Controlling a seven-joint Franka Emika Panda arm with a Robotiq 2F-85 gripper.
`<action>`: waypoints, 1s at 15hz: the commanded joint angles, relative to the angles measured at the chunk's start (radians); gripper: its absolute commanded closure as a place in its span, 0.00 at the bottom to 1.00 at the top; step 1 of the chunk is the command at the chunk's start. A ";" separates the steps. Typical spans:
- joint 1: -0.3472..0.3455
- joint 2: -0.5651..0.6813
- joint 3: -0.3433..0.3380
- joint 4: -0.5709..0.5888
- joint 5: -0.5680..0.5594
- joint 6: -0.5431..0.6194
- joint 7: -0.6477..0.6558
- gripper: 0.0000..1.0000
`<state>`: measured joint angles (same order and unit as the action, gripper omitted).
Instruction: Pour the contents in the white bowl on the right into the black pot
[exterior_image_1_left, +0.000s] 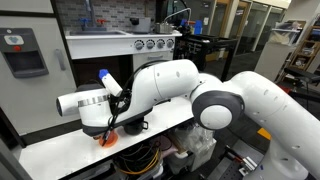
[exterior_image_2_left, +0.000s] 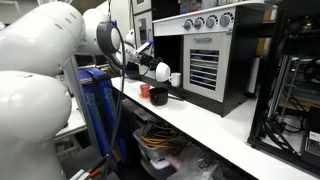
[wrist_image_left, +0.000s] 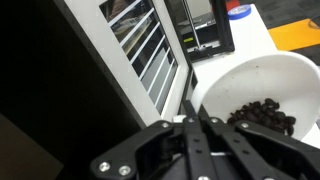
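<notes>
The gripper (wrist_image_left: 191, 120) is clamped shut on the near rim of the white bowl (wrist_image_left: 250, 78), its two dark fingers (wrist_image_left: 203, 140) meeting at the bowl's edge in the wrist view. The bowl holds a small heap of dark brown pieces (wrist_image_left: 264, 114), which lie against its lower side. It sits just in front of the toy oven (wrist_image_left: 150, 55), beside the barred oven door. In an exterior view the black pot (exterior_image_2_left: 160, 97) stands on the white table (exterior_image_2_left: 215, 135) in front of the oven, just beside an orange cup (exterior_image_2_left: 145, 92) on the side nearer the oven.
</notes>
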<state>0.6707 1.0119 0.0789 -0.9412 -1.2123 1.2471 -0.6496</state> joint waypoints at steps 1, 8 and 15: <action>0.012 0.030 -0.013 0.048 -0.023 -0.016 -0.068 0.99; 0.018 0.033 -0.013 0.047 -0.027 -0.020 -0.123 0.99; 0.024 0.059 -0.014 0.057 -0.045 -0.023 -0.170 0.99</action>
<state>0.6796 1.0327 0.0788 -0.9363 -1.2381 1.2464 -0.7707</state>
